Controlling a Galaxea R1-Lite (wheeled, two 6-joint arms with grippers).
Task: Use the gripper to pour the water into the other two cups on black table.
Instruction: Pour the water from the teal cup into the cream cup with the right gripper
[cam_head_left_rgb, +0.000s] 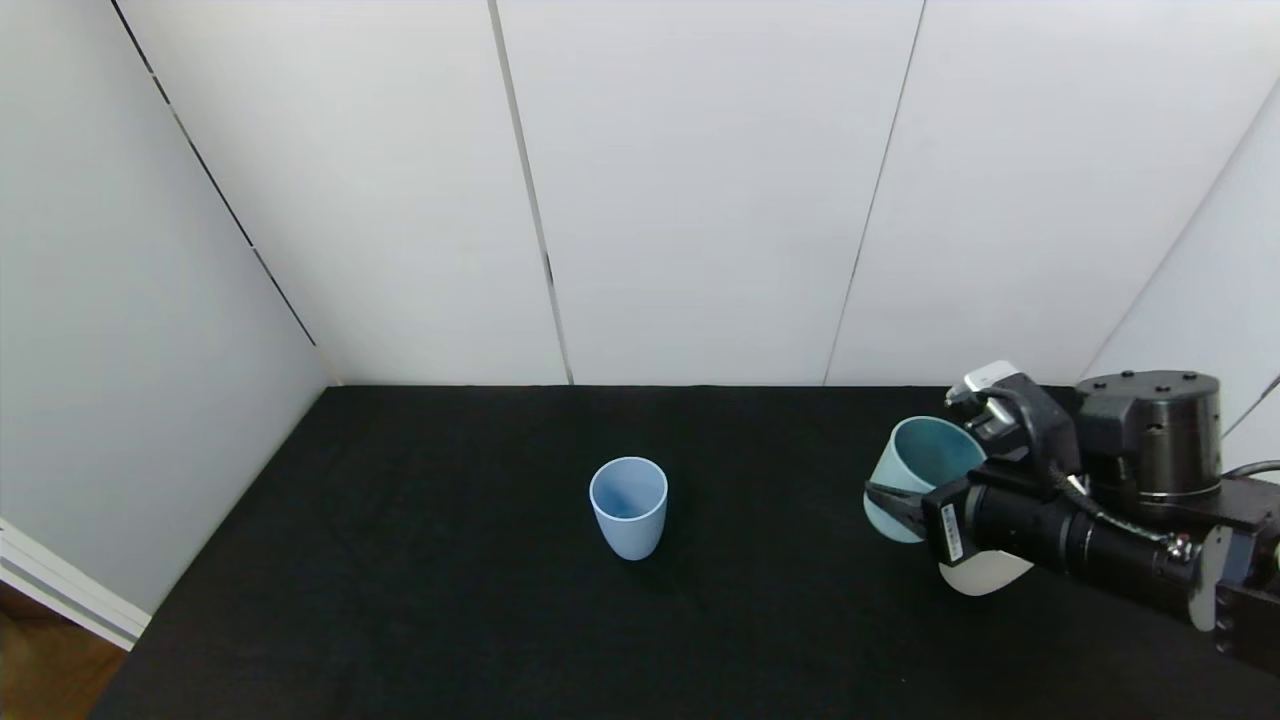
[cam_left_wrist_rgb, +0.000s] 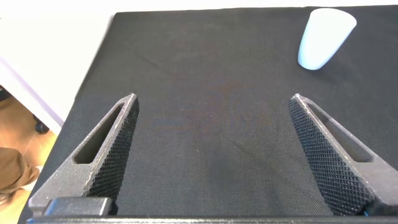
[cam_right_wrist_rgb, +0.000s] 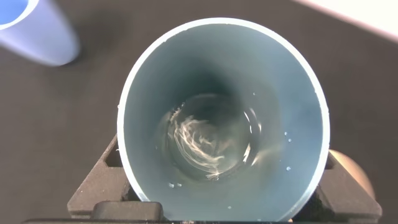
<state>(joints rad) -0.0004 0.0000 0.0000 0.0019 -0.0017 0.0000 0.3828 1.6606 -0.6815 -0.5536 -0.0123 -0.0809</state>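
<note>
Right gripper (cam_head_left_rgb: 905, 505), 4 o'clock on desk (cam_head_left_rgb: 450, 620): fingers pinching tilted teal cup (cam_head_left_rgb: 915, 460) holding water (cam_right_wrist_rgb: 208, 140). Blue cup (cam_head_left_rgb: 629, 506) centre. Left gripper (cam_left_wrist_rgb: 214, 155): fingers spread.

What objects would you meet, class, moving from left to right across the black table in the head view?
Light blue matte tumbler → teal-green tumbler gripped by the right gripper → cream-beige tumbler, mostly hidden beneath the black arm.

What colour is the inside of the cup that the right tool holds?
Teal-green, darker toward the bottom of the cup; the right wrist view shows it best.
</note>
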